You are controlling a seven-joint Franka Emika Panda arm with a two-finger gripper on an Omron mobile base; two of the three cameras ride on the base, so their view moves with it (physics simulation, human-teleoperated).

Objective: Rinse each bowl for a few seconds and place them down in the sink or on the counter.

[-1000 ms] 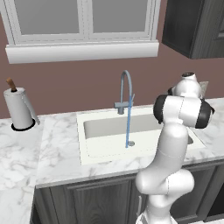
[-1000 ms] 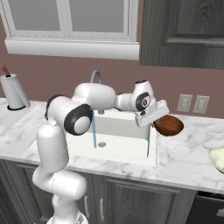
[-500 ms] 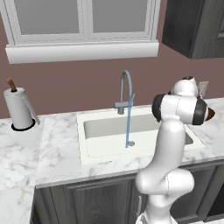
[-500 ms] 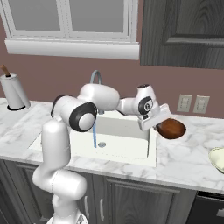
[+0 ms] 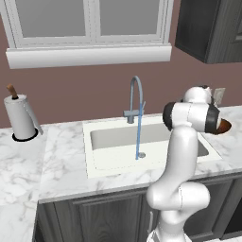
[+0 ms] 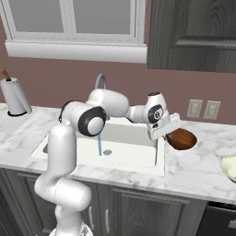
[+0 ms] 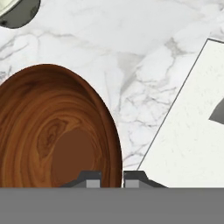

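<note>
My gripper (image 6: 168,131) is shut on the rim of a glossy reddish-brown bowl (image 6: 182,139), just right of the sink (image 6: 127,134) and low over the marble counter (image 6: 203,162). The bowl hangs tilted; I cannot tell whether it touches the counter. In the hand view the bowl (image 7: 57,131) lies at the left, its rim pinched in the gripper (image 7: 111,179), with the counter (image 7: 131,52) beneath and the sink's corner (image 7: 192,131) to the right. From the left base view, the bowl's edge (image 5: 222,126) peeks out behind the arm, beyond the sink (image 5: 108,138).
The grey gooseneck faucet (image 5: 136,98) runs a thin water stream (image 5: 139,137) into the basin. A paper towel roll (image 5: 20,120) stands at the far left. A pale dish (image 6: 229,166) lies on the counter at the right edge. Wall outlets (image 6: 203,109) sit behind the bowl.
The gripper has carried the bowl a little further right and down, away from the sink and toward the counter. The water keeps running.
</note>
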